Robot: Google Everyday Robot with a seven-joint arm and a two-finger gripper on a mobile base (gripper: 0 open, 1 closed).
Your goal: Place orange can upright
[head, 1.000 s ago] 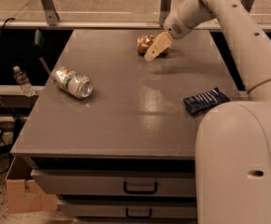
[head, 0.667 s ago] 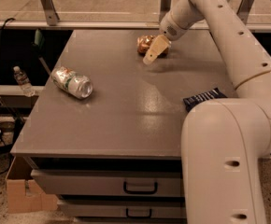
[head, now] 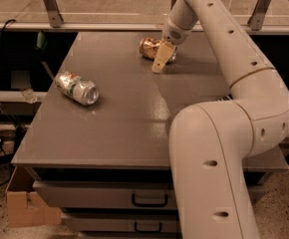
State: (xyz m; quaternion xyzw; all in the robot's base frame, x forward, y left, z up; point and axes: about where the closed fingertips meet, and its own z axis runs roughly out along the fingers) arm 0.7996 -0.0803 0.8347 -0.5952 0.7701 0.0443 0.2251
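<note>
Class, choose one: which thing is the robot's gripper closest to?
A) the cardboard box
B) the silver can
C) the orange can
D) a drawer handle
C: the gripper is at the far side of the table, right at the orange can; the silver can lies well apart from it.

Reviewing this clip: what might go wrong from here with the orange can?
The orange can lies on its side at the tool, near the far edge of the table. Being round, it may roll toward that edge if nudged. A poor hold might let it slip or topple when stood up.
</note>
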